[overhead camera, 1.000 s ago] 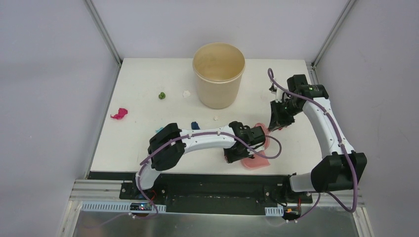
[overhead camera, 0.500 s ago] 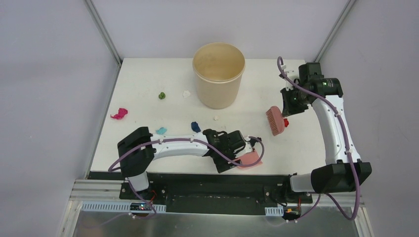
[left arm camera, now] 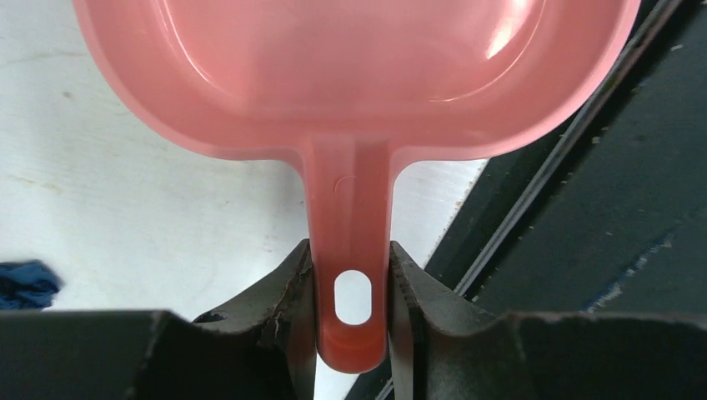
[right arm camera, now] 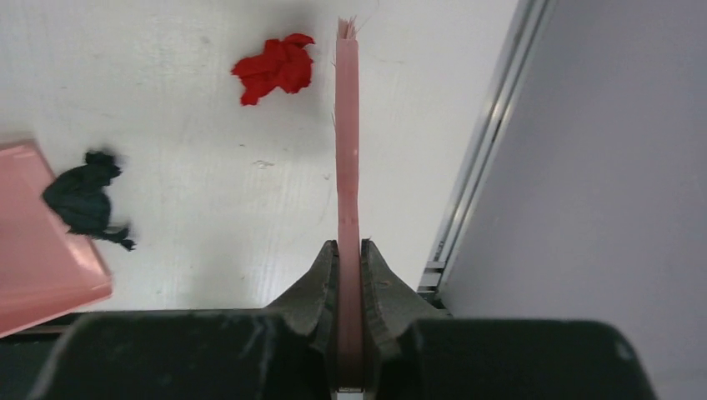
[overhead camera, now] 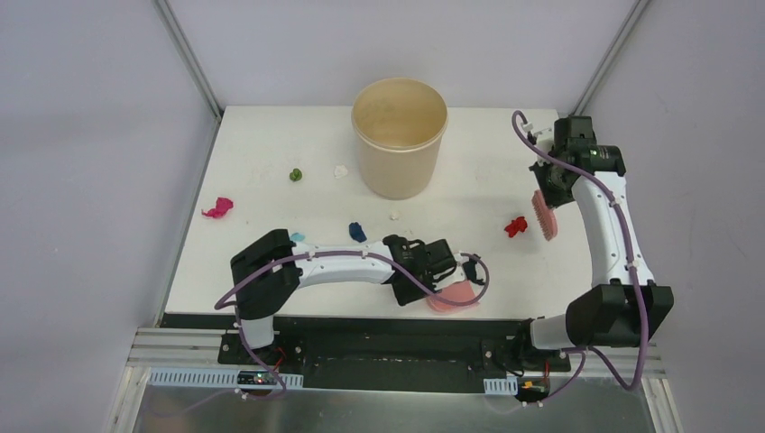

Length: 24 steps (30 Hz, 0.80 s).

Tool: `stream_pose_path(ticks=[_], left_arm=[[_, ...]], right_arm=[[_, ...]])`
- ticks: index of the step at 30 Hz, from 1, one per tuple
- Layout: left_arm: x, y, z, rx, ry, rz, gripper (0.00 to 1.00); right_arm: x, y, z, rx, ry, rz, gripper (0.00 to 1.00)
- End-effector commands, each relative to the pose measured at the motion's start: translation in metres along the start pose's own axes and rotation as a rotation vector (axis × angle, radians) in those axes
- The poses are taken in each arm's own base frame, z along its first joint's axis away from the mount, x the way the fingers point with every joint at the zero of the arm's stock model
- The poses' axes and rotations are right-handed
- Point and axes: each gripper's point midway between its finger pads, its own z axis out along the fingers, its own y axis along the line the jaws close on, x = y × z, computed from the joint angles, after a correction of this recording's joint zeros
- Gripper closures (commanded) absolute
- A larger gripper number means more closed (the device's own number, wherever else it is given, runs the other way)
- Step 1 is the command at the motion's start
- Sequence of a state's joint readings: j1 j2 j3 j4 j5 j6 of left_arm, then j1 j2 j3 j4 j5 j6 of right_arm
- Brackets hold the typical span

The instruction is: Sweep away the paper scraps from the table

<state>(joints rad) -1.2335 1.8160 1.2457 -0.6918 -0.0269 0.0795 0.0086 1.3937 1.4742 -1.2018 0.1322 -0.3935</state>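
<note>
Top external view shows the paper scraps (overhead camera: 341, 170) scattered over the table (overhead camera: 262, 144). A red scrap (overhead camera: 515, 226) lies just left of the right gripper (right arm camera: 348, 250), near the brush (overhead camera: 545, 215) but apart from it. In the right wrist view, a black scrap (right arm camera: 83, 200) lies farther left, at the edge of the dustpan (overhead camera: 449, 298). A blue scrap (overhead camera: 357, 232) lies left of the left gripper (left arm camera: 351, 267) and a little beyond it. A cyan scrap (overhead camera: 297, 237) sits farther left, beside that arm's elbow. A green scrap (overhead camera: 295, 175) and a magenta scrap (overhead camera: 217, 208) lie well away on the far left.

The right gripper is clenched on the brush's thin handle, with the brush seen edge-on and pointing straight ahead of the fingers. The left gripper grasps the dustpan by its handle, one finger on each side just above the hanging hole. The pan lies ahead of it at the table's front edge. A tan bucket (overhead camera: 400, 135) stands at the far side, between the two arms.
</note>
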Motion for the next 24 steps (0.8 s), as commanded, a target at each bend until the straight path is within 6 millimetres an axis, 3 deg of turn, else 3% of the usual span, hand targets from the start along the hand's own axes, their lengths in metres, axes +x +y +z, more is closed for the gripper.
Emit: stream_pose_path(ticks=[1,4,8,13,17,24], left_arm=[[-0.014,-0.009,-0.039,0.023,0.060,-0.025,0.94],[-0.007,-0.007,-0.050,-0.002,0.146,-0.055,0.98],[0.001,-0.007,-0.048,-0.015,0.247,-0.091,1.00],[0.005,-0.015,-0.044,0.018,0.329,-0.108,1.00],[-0.002,-0.014,-0.042,0.014,0.308,-0.101,1.00],[-0.030,-0.011,-0.016,0.013,0.251,-0.071,1.00]], right_arm=[[-0.020,-0.036,0.014,0.177,-0.048,-0.045,1.00],[-0.026,-0.037,0.030,0.178,-0.047,-0.057,1.00],[-0.038,-0.031,0.051,0.134,-0.049,-0.067,1.00],[-0.030,-0.002,0.062,-0.020,-0.004,-0.051,1.00],[-0.011,0.034,0.054,-0.132,0.024,-0.099,1.00],[0.028,0.124,0.005,-0.491,0.054,-0.096,1.00]])
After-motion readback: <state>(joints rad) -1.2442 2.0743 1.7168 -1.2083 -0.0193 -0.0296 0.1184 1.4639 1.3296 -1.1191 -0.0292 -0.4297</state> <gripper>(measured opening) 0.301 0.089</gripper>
